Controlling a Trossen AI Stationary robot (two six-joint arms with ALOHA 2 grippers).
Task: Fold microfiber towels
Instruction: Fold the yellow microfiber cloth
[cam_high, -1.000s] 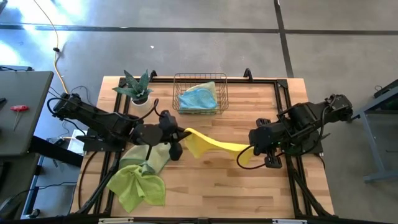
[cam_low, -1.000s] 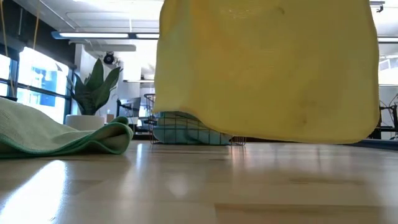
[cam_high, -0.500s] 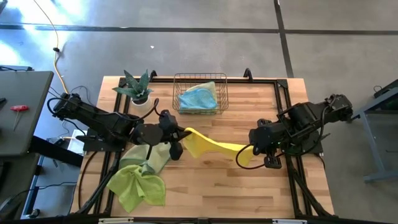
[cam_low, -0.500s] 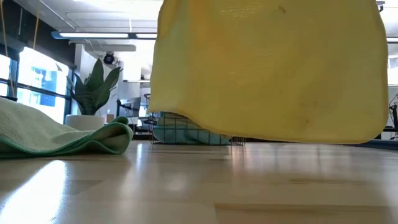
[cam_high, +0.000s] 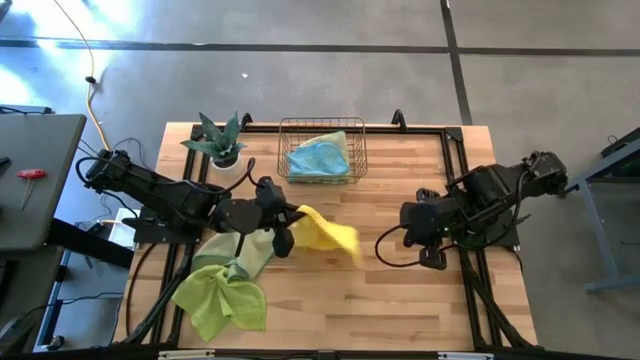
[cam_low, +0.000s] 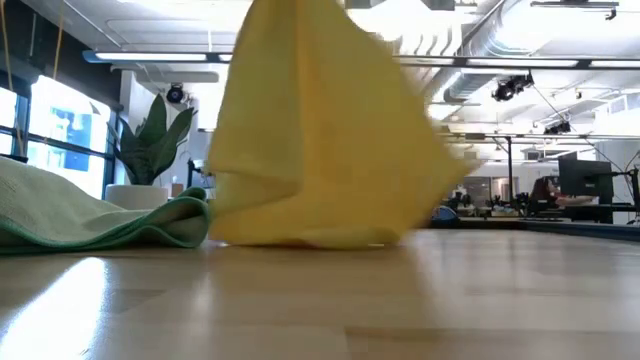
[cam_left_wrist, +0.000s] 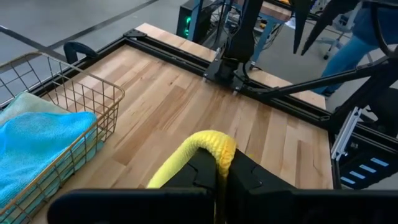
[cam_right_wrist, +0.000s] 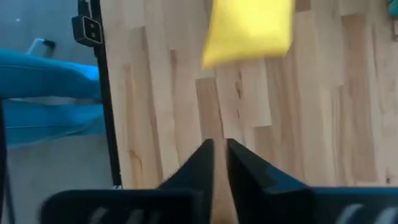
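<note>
- Yellow towel (cam_high: 328, 234) pinched by one corner between closed fingers of left gripper (cam_left_wrist: 219, 175), hanging over middle of table (cam_high: 400, 300), lower edge down on the wood in low view.
- Right gripper (cam_right_wrist: 217, 163) well apart to the right, fingers parted only by a narrow slit with nothing between; free end of the yellow cloth seen beyond its tips, blurred.
- Blue towel (cam_high: 320, 156) and a pale one lying in wire basket (cam_high: 322, 127) at far edge, apparently finished.
- Sage towel (cam_high: 242, 252) and lime towel (cam_high: 222, 300) crumpled at near left, touching each other, not yet folded.
- Potted plant (cam_high: 219, 141) at far left, left of the basket, no part of the job.
- Judged progress: two of five put away, yellow one mid-handling and held at a single corner only, two untouched; most of the work left.
- High view alone gives all five cloths and both arms at once.
- Low view alone shows the yellow cloth reaching the tabletop, and the sage one as a low heap at left.
- Left wrist view alone shows the pinch itself; right wrist view alone shows that gripper empty.
</note>
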